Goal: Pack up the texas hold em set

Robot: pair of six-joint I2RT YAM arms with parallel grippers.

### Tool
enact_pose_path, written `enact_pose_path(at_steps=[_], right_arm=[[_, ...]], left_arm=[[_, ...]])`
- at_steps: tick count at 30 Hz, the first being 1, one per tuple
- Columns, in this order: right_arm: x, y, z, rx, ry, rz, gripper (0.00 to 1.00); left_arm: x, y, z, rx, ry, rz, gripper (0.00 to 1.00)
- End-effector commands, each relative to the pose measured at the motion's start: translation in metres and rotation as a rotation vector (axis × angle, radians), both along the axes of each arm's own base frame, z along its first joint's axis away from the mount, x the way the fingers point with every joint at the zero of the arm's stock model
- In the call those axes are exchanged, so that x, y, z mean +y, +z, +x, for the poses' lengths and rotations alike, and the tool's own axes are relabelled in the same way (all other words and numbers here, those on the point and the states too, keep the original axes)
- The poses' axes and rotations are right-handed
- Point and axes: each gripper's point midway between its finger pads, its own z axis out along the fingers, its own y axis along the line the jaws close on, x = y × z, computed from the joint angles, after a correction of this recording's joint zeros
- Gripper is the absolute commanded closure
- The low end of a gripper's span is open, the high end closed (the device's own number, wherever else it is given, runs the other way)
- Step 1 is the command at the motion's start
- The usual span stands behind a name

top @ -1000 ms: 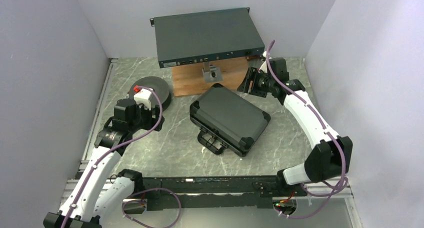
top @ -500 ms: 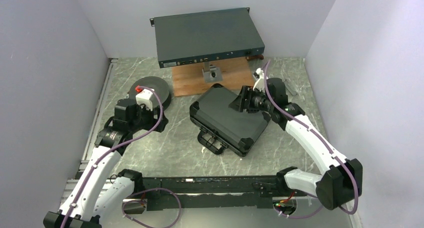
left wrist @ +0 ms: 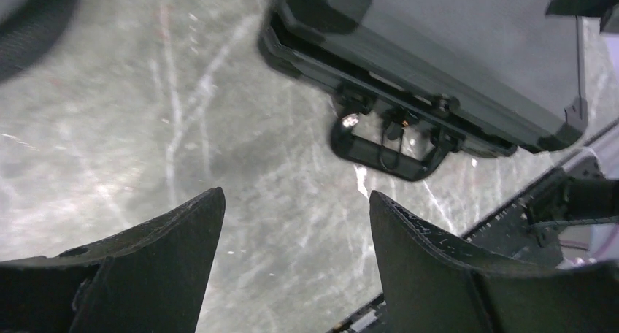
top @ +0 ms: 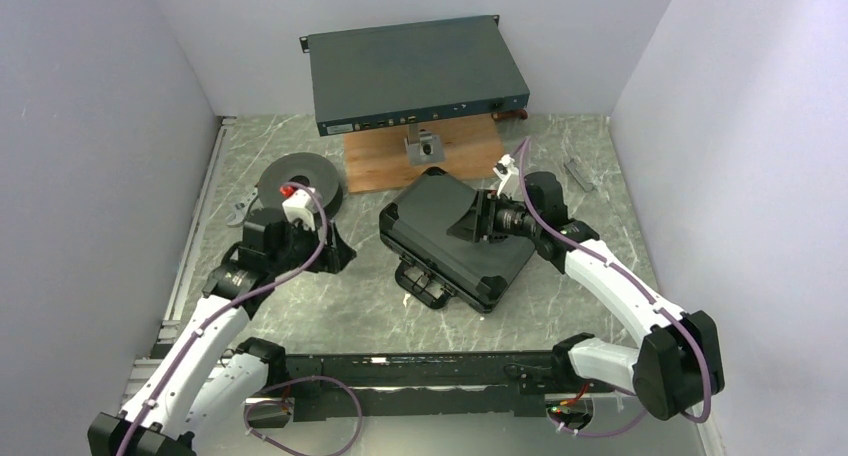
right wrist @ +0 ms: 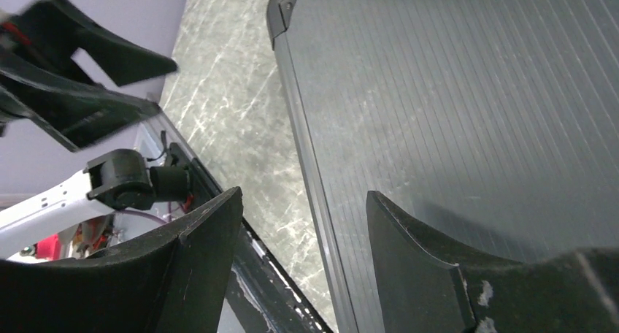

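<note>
Left of centre in the overhead view, the left pincer [top: 336, 248] hangs low over the bare marbled bench [top: 330, 301]; its wrist view shows the fingers [left wrist: 182, 231] spread wide with nothing between them, pointing towards the case's handle; behind it, upper left, sits a dark round spool [top: 300, 174], which is no part of the set.

At the middle of the frame lies the black hard case [top: 430, 226], flat on the bench and turned at an angle, lid down; its handle [top: 420, 282] juts from the lower-left long side; whether the latches beside the handle are fastened I cannot tell; no chips, cards or buttons show outside it.

Judged by its look, the case is stiff and will not give under a squeeze; with chips inside it would be heavy, and it would likely slide on the smooth stone rather than lift from one corner; the ribbed lid panel [right wrist: 474, 92] is broad and flat, offering nothing to pinch, so the handle [left wrist: 383, 149] or the raised rim at an edge seems the better hold.

Right of centre, the right pincer [top: 468, 222] hovers just above the lid; its fingers [right wrist: 409, 238] stand well apart and empty, over the lid's middle; a grey electronics box [top: 415, 71] stands behind on a wooden board [top: 385, 166].
</note>
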Motion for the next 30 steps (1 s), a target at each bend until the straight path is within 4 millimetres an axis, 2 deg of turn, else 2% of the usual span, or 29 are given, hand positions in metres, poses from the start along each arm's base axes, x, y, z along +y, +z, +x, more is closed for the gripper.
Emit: enact_pose_path(at_steps=[1, 8, 14, 22, 30], right_arm=[[0.019, 0.019, 0.002, -0.040, 0.065, 0.104, 0.35], [0.020, 0.010, 0.010, -0.036, 0.059, 0.048, 0.35], [0.027, 0.006, 0.010, -0.021, 0.078, 0.042, 0.36], [0.033, -0.009, 0.007, 0.010, 0.089, 0.007, 0.37], [0.033, -0.029, 0.003, 0.043, 0.075, -0.025, 0.38]], left_arm=[[-0.034, -0.004, -0.014, 0.021, -0.052, -0.154, 0.22], [-0.053, -0.039, -0.034, 0.055, -0.083, -0.157, 0.25], [-0.074, -0.054, -0.044, 0.023, -0.143, -0.185, 0.28], [-0.080, -0.063, -0.047, 0.002, -0.180, -0.121, 0.31], [-0.095, -0.068, -0.050, -0.031, -0.222, -0.121, 0.35]])
